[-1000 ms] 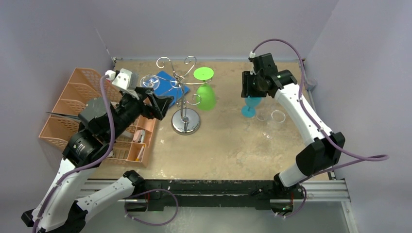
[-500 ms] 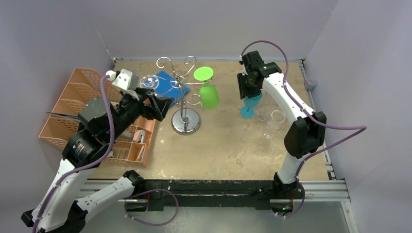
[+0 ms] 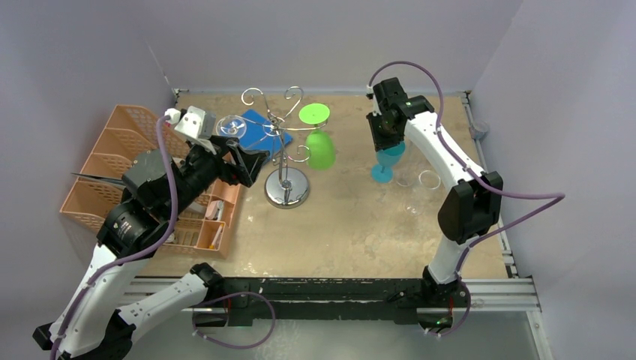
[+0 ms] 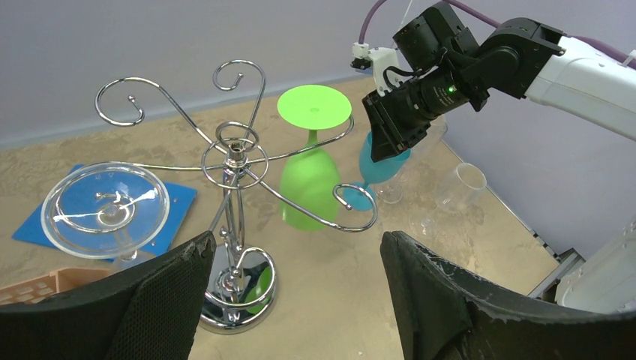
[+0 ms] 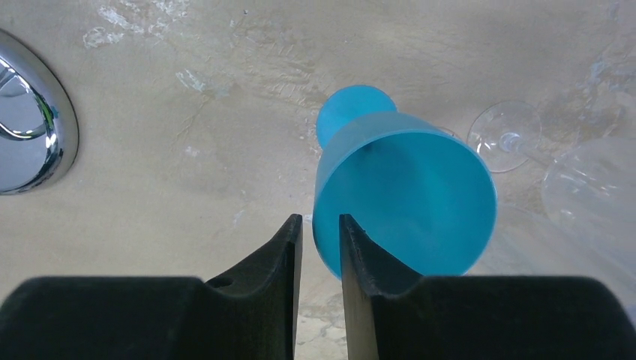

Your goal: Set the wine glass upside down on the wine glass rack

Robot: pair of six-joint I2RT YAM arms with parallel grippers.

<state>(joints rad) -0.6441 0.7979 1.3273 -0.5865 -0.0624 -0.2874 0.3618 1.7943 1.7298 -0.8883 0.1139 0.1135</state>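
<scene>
**Blue wine glass (image 5: 420, 187) upright on the table (image 3: 352, 217), apart from the wine glass rack (image 4: 235, 157)**

The sandy table carries an orange basket (image 3: 112, 150) at its left edge. The wine glass rack stands near the middle on its round shiny base. The left gripper (image 4: 296, 240) hovers beside the rack with its fingers wide apart, and it holds nothing. The right gripper (image 5: 321, 225) is lowered onto the blue wine glass, which stands upright on the table, to the right of the rack. One finger is inside the rim and one outside, close together, but I cannot tell if they press the wall. A green glass (image 4: 309, 187) and a clear glass (image 4: 105, 208) hang upside down from the rack arms
</scene>
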